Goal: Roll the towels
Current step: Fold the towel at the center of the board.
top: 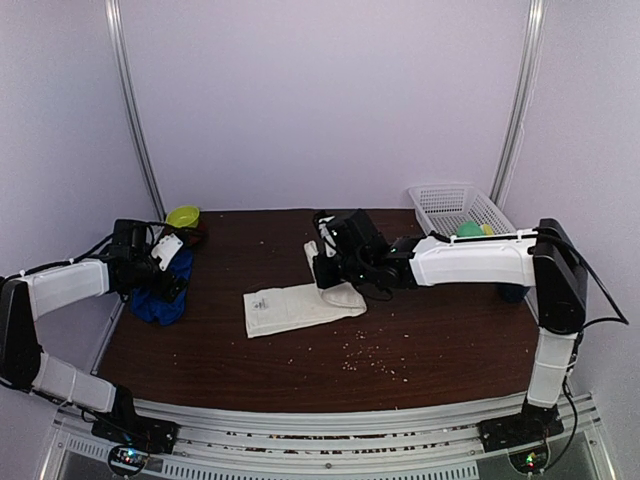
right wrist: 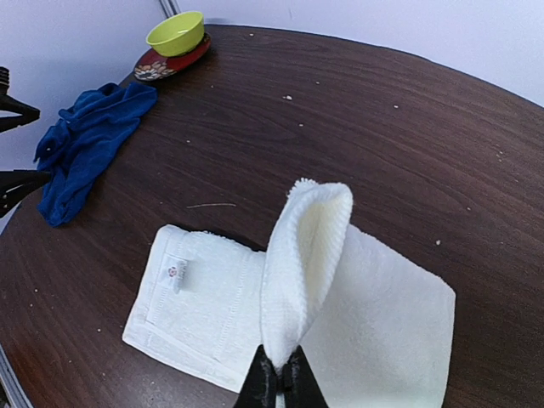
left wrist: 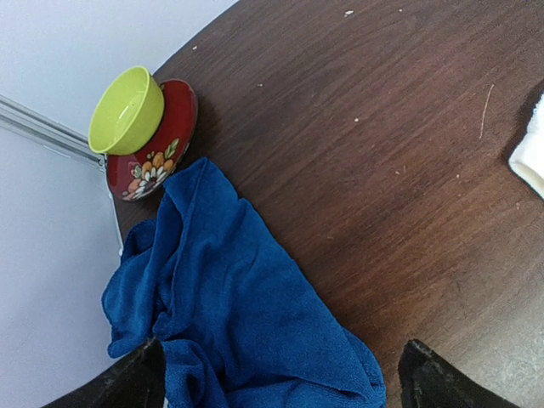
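**1. White towel** (right wrist: 382,314). Cream cloth lying flat near the middle of the dark wooden table (top: 430,330). It serves as the reference for every entry below. A small sewn label (right wrist: 176,274) shows on its left half. One edge of the right half is raised and stands up as a narrow folded loop over the rest of the cloth.

**2. Right gripper** (right wrist: 279,384). Directly over the white towel. Its jaws are pinched together on the raised edge, holding the loop clear of the flat part.

**3. Blue towel** (left wrist: 229,289). Left of the white towel and well apart from it, at the table's left edge. It lies crumpled in a loose heap, not rolled.

**4. Left gripper** (left wrist: 285,374). Left of the white towel, above the near end of the blue towel. The jaws are spread wide, one to each side of the heap, with nothing clamped between them. Whether the fingers touch the cloth cannot be told.

**5. Green bowl** (left wrist: 127,109). Behind and far left of the white towel, beyond the blue towel. It sits nested in a red flowered dish (left wrist: 166,144), which is just beside the far corner of the blue towel.

**6. Basket** (top: 455,205). White mesh, behind and far right of the white towel. It holds green and yellow things too small to identify.

**7. Crumbs** (top: 370,355). Pale specks scattered on the wood in front of the white towel and to its right.
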